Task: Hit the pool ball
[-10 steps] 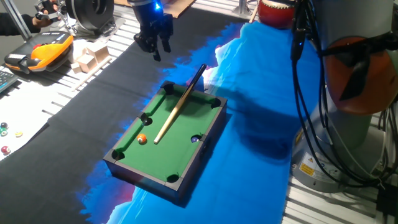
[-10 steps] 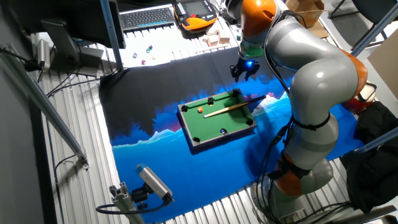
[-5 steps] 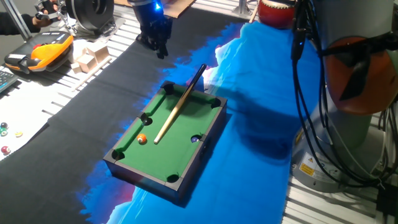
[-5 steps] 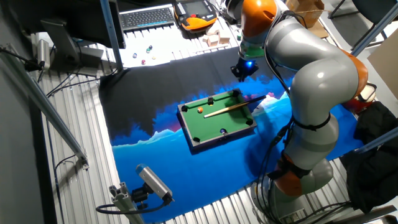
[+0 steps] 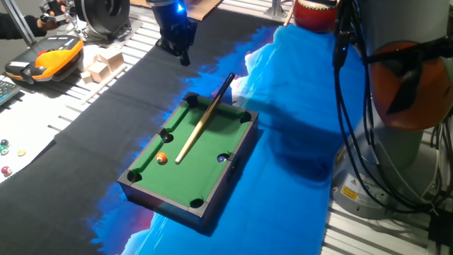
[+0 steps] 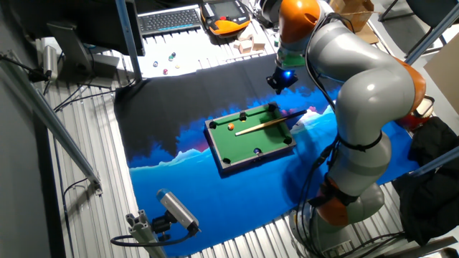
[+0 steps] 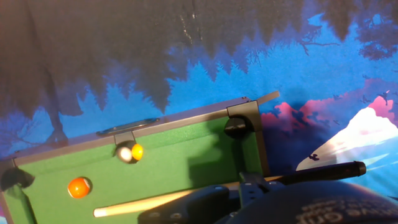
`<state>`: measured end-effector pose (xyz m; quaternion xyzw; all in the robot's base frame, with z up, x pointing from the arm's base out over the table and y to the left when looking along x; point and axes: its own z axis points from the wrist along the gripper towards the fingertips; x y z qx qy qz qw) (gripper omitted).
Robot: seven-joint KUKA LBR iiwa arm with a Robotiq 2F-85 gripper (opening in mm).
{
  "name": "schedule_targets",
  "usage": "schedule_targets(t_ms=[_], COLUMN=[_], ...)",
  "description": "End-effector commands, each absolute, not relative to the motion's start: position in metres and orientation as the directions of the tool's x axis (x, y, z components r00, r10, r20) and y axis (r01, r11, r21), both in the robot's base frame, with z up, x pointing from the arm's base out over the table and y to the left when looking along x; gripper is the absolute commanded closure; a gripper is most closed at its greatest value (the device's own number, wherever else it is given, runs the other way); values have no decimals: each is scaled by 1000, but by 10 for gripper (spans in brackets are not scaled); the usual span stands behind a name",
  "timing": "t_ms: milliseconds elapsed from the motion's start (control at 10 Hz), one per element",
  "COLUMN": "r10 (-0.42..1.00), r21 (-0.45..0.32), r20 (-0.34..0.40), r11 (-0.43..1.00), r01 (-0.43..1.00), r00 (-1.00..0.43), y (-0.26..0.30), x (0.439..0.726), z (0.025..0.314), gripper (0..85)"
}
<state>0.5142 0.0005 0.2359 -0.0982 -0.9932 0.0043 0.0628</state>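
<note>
Now the gripper [image 5: 180,51] looks drawn together: a second ago its two fingers hung spread apart above the black cloth, and over the last half second they have come in until they read as one dark lump in the fixed view. They hold nothing; the space beneath them is bare fabric. The arm itself has barely moved, and the gripper still hangs beyond the far end of the mini pool table [image 5: 216,190], well apart from the felt.

On the table nothing has stirred. The pool ball [image 5: 162,158] sits where it sat, orange and glossy, near the long rail at the end of the table away from the gripper, close to the corner pocket. In the hand view the pool ball [image 7: 79,187] lies low on the green, just above the pale tip of the cue stick [image 7: 186,198], near it but not touching as far as I can tell. The cue stick [image 5: 205,117] lies slantwise across the felt with its dark butt sticking out over the far rail toward the gripper. A second, smaller ball [image 7: 129,152], half white and half yellow, rests by the side pocket in the hand view.

My reading is that closing the fingers on air is a preparation: either the hand means to push with a closed tip, or it is about to descend on the butt of the cue. Either way the strike is not begun, and the whole approach is still ahead.
</note>
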Motion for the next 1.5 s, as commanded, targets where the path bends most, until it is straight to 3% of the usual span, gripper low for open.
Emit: schedule_targets(t_ms=[0,1400], r10=[212,279], r21=[-21,-19], r20=[119,103], r11=[977,960], r01=[212,279], r00=[-970,-955], y=[0,0], x=[514,514], z=[236,236], gripper=[850,850])
